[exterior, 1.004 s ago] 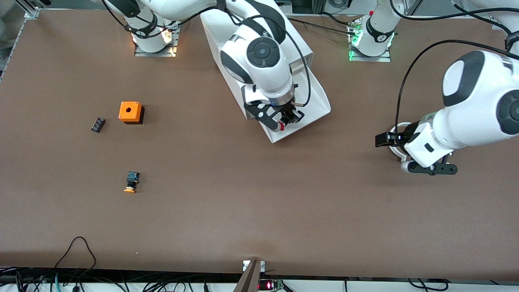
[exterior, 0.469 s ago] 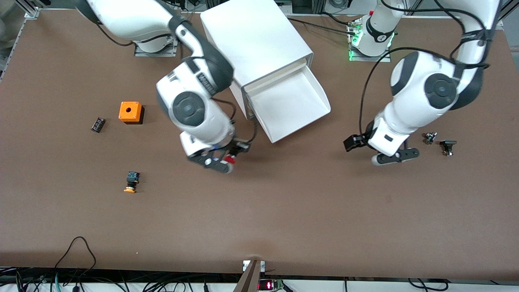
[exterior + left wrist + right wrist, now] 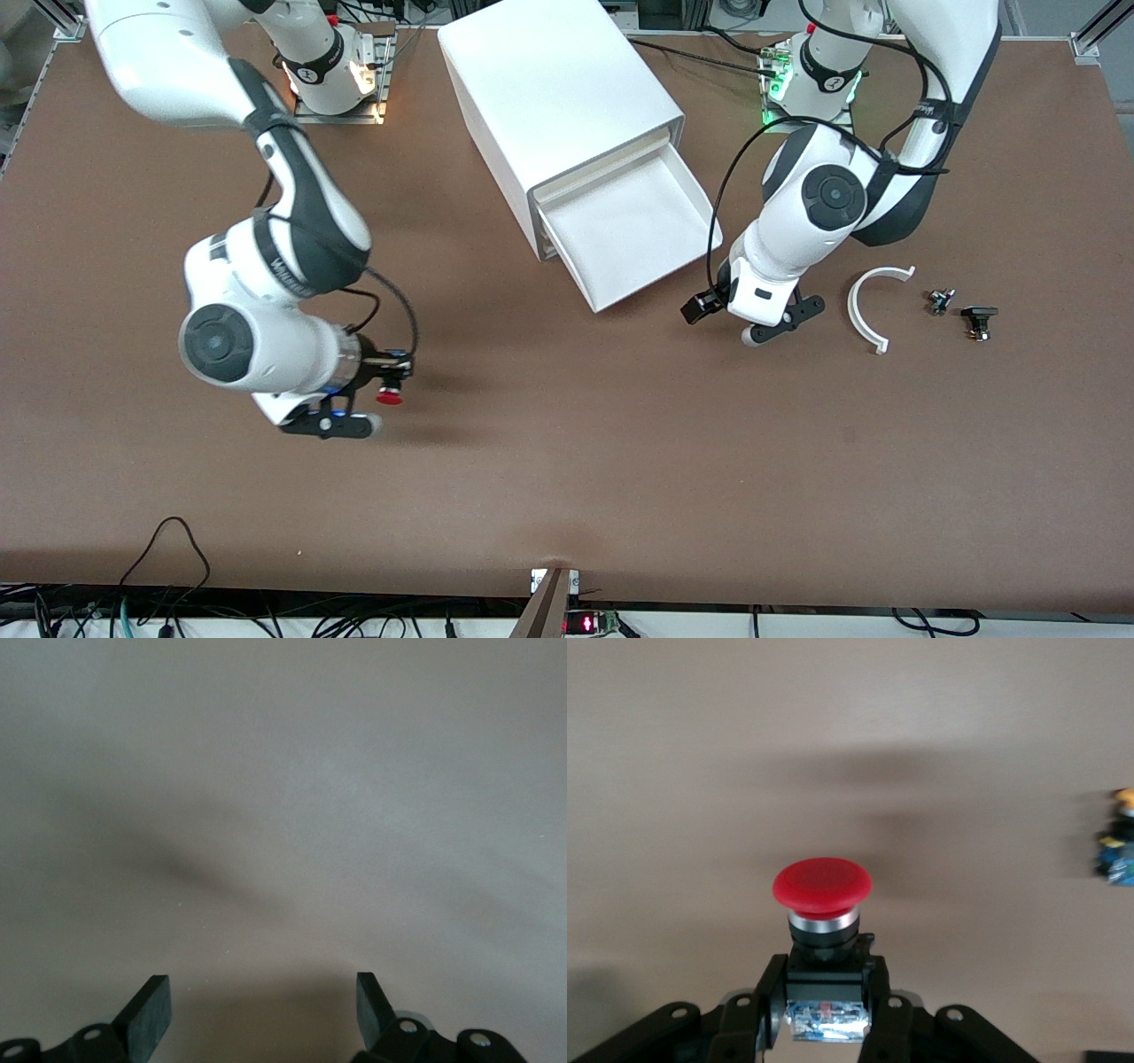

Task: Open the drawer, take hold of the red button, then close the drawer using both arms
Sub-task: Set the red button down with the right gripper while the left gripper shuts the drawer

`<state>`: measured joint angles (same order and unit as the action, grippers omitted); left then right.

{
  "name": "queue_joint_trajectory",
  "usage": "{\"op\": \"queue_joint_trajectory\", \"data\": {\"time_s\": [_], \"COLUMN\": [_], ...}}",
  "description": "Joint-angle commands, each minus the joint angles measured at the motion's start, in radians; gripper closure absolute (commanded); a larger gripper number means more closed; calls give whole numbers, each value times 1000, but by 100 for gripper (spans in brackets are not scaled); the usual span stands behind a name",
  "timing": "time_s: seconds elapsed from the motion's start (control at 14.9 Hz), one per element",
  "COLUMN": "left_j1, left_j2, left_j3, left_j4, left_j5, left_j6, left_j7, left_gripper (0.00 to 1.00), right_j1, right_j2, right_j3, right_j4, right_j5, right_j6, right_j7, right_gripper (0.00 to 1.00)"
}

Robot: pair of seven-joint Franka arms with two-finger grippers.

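Right gripper (image 3: 379, 403) has carried the button (image 3: 388, 395), clamped, over bare table.

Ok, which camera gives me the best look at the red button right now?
The right wrist view: the button fills the middle, red cap and black body clamped in the right hand. The front view shows only a small red cap at that hand. The left wrist view shows none of it.

The right arm's black two-finger gripper (image 3: 824, 1028) is cut off by the right wrist view's edge. Off to one side of it, a small orange-capped, blue-bodied part (image 3: 1118, 846) is blurred and also cut by the edge.
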<state>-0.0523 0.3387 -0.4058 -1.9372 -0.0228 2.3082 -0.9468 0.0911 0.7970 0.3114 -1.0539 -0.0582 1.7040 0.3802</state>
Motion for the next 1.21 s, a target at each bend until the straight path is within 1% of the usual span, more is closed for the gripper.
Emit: {"op": "queue_joint_trajectory", "data": {"time_s": [0.0,0.07,0.13,0.2,0.33,0.47,0.6,0.8,1.0,1.14], "left_j1": [-18,-35,-67,-76,-92,-110,-142,-179,-184,-185], "left_j2": [17,25,29,37,42,42,39,39,31,34], "left_j3": [-2,-4,-5,-5,-7,-8,-8,-10,-51,-88], "left_j4": [-3,-5,-5,-5,-6,-16,-28,-31,-29,-28], "left_j5": [40,40,38,40,40,40,40,40,38,26], "left_j6": [19,17,17,17,17,14,10,2,-84,-99], "left_j7": [-64,-70,-84,-107,-139,-153,-193,-222,-210,-224], "left_gripper": [2,2,2,2,2,2,2,1,1,1], "right_j1": [-66,-74,-79,-82,-102,-129,-145,-152,-168,-171], "right_j2": [-12,-10,-9,-6,16,45,60,89,100,102], "right_j3": [15,15,15,15,15,14,14,-21,-21,-21], "right_j4": [-64,-89,-119,-144,-175,-195,-216,-232,-239,-248], "right_j5": [-17,-37,-73,-106,-133,-137,-140,-137,-131,-129], "right_j6": [45,68,104,138,192,244,290,339,341,348], "right_j7": [-76,-80,-80,-80,-98,-148,-155,-156,-156,-149], "right_gripper": [100,100,100,100,100,100,100,100,100,100]}}
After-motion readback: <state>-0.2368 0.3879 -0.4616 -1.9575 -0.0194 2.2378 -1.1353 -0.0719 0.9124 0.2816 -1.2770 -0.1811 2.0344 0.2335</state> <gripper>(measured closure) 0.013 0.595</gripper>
